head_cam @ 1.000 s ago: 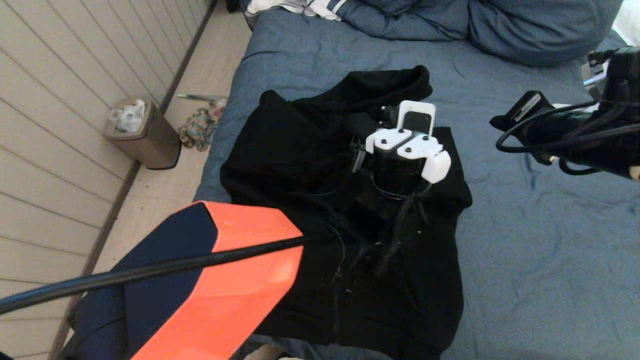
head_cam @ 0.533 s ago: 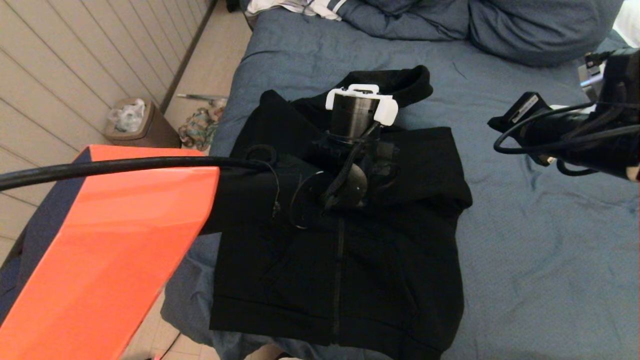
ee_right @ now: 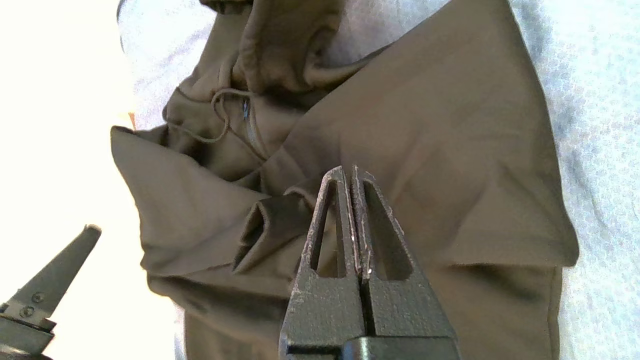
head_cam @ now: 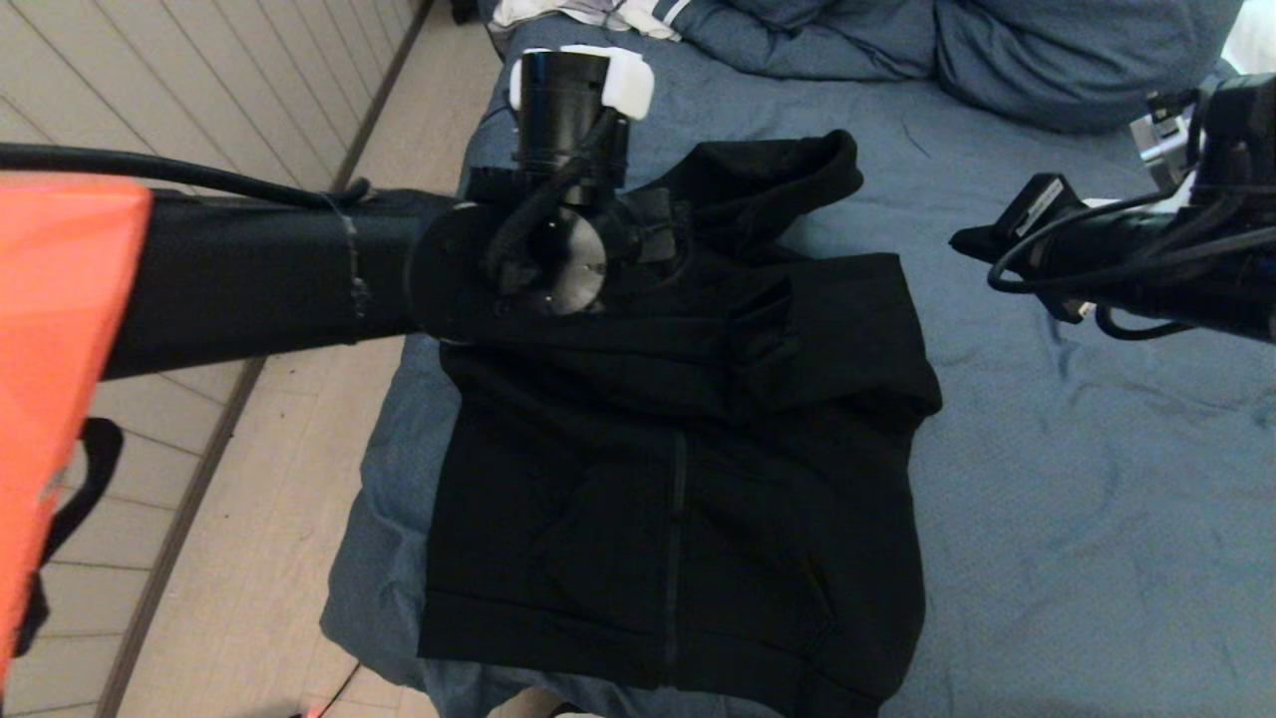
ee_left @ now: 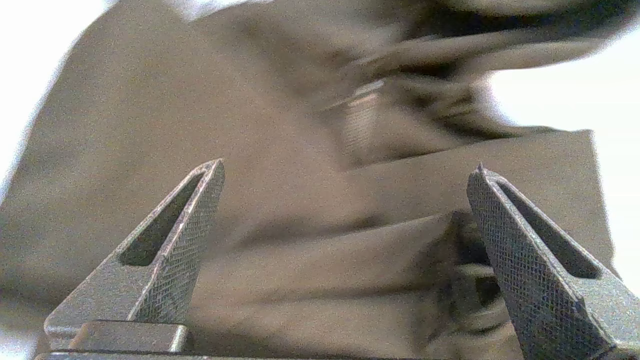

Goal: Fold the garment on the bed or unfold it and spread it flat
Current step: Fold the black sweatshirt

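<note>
The garment (head_cam: pixel 678 449), a black zip hoodie, lies front up on the bed (head_cam: pixel 1077 499) with its hood (head_cam: pixel 788 170) toward the pillows and both sleeves folded across the chest. My left arm reaches in from the left, its wrist (head_cam: pixel 548 259) above the garment's left shoulder at the bed's edge. In the left wrist view my left gripper (ee_left: pixel 348 165) is open, its fingers wide apart above the garment (ee_left: pixel 300 240) and holding nothing. My right gripper (ee_right: pixel 350 170) is shut and empty, hovering above the bed right of the garment (ee_right: pixel 425 125).
Blue pillows (head_cam: pixel 1077 50) and a white striped cloth (head_cam: pixel 598 12) lie at the head of the bed. The bed's left edge (head_cam: pixel 399 419) drops to a pale floor (head_cam: pixel 249 499) beside a panelled wall (head_cam: pixel 150 80).
My left arm has swung from over the garment's chest up and to the left, toward the bed's edge. The sleeves stay folded on the chest. The right arm has barely moved.
</note>
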Available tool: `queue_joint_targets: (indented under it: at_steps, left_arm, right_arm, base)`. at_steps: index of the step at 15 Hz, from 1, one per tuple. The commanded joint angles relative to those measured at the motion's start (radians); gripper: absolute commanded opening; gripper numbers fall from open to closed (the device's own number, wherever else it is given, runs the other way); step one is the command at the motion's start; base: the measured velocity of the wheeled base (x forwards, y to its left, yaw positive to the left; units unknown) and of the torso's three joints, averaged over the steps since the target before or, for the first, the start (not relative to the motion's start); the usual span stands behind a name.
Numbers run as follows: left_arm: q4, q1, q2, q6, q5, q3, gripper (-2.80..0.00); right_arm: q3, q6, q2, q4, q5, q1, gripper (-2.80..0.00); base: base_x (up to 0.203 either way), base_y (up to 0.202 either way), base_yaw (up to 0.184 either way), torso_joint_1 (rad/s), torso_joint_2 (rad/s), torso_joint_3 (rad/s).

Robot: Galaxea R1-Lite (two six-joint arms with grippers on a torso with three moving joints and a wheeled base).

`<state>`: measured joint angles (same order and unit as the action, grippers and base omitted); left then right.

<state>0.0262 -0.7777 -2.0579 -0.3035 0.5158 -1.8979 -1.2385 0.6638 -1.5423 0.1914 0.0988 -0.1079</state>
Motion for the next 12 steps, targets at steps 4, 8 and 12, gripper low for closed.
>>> queue_joint_targets:
  at_steps: [4, 8, 12]
  left_arm:
    - [-0.163, 0.172, 0.261, -0.262, -0.181, 0.262, -2.8]
    - [-0.077, 0.276, 0.369, -0.314, -0.297, 0.564, -2.8]
    - [0.115, 0.292, 0.179, -0.335, -0.345, 0.547, -2.8]
  right_arm:
    - [-0.152, -0.014, 0.034, -0.203, 0.005, -0.048, -2.8]
    - [-0.356, -0.02, -0.055, -0.423, 0.039, -0.153, -2.8]
    - [-0.568, -0.019, -0.228, -0.6, 0.042, -0.324, -2.8]
  base:
    - [0.0, 0.0, 0.0, 0.0, 0.0, 0.0]
    - [0.0, 0.0, 0.0, 0.0, 0.0, 0.0]
    - [0.0, 0.0, 0.0, 0.0, 0.0, 0.0]
